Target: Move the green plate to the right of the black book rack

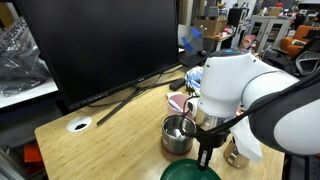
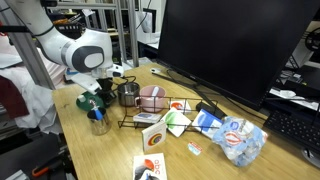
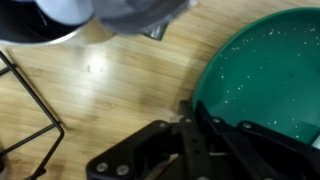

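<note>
The gripper [image 3: 190,120] is clamped on the rim of the green plate [image 3: 270,70]. A steel pot [image 3: 60,20] stands close by on the wooden table [image 3: 120,90].

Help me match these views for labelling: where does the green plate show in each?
In an exterior view: green plate at the bottom edge, just right of centre.
In an exterior view: green plate left of centre.
Wrist view: upper right.
Shared landmark: the steel pot beside it.
</note>
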Motion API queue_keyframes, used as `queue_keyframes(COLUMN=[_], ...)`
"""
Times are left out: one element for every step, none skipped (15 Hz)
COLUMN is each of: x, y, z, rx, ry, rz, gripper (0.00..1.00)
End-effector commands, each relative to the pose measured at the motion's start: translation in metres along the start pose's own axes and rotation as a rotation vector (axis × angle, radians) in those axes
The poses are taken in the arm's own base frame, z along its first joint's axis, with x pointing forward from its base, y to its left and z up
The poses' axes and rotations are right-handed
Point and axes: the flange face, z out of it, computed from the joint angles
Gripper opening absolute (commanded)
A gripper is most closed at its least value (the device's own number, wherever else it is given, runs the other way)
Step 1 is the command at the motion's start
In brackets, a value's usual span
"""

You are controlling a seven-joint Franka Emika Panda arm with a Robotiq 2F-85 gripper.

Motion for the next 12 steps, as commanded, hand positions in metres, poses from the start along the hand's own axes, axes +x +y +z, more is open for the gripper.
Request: queue_keyframes(x=[-0.001,-0.002,-0.002,-0.003,-0.004,-0.005,-0.005,-0.005,-0.006,-0.006,-0.006,-0.007], y=[-0.002,-0.003,-0.005,-0.007,-0.009,-0.011,-0.013,-0.016,-0.018,-0.021,-0.024,-0.028], z=[0.004,0.004,0.004,0.005,0.005,0.004,0.003,0.002,0.001,0.0,-0.002,-0.004], rx=[0.026,0.023,0.026,0.031,0.031,0.032,0.027,0.026,0.025,0.034,0.044,0.05], ry=[-0.018,-0.018,-0.019,-0.019,-0.02,-0.022,-0.024,-0.025,-0.025,-0.022,-0.018,-0.014], rz=[-0.025,-0.031,-0.037,-0.046,-0.056,-0.067,-0.079,-0.092,-0.101,-0.118,-0.136,-0.153], gripper=[0.02,0.02,0.02,0.02,0.02,0.02,0.02,0.02,0.02,0.02,0.02,0.02])
